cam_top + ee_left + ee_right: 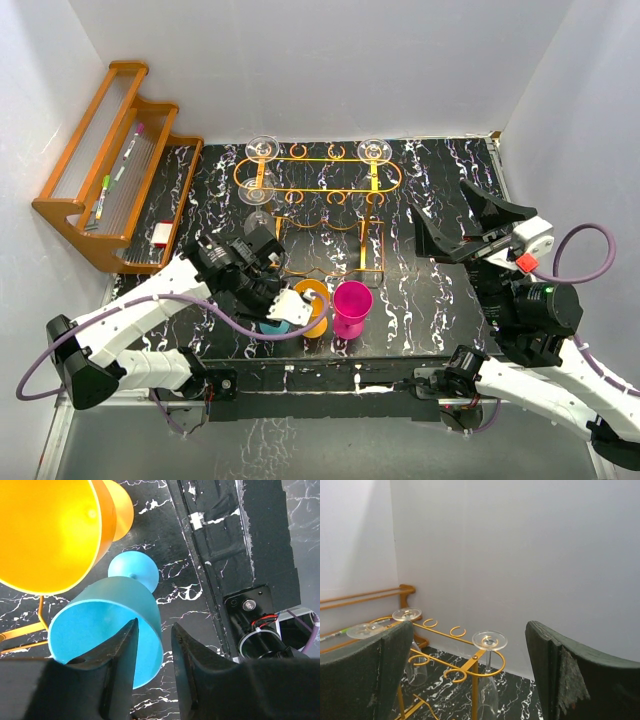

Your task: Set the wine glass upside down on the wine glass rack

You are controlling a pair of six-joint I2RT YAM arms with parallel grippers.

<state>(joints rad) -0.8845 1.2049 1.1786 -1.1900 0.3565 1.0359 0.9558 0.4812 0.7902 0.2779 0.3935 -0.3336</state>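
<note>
A blue wine glass [100,620] sits at the table's near edge, its open bowl facing my left wrist camera and its foot [133,572] beyond. My left gripper [154,625] straddles the bowl's rim, one finger inside, the other outside with a gap still showing. From above, this gripper [285,312] covers most of the blue glass [272,324]. The orange wire wine glass rack [320,160] stands at the back, with three clear glasses [373,150] hanging upside down in it. My right gripper [445,215] hovers wide open right of the rack [470,667], holding nothing.
An orange glass [314,300] and a pink one [352,302] stand just right of the blue one; the orange glass [50,530] is close beside my left fingers. A brown wooden stepped shelf [110,160] holding pens is at the far left. White walls enclose the table.
</note>
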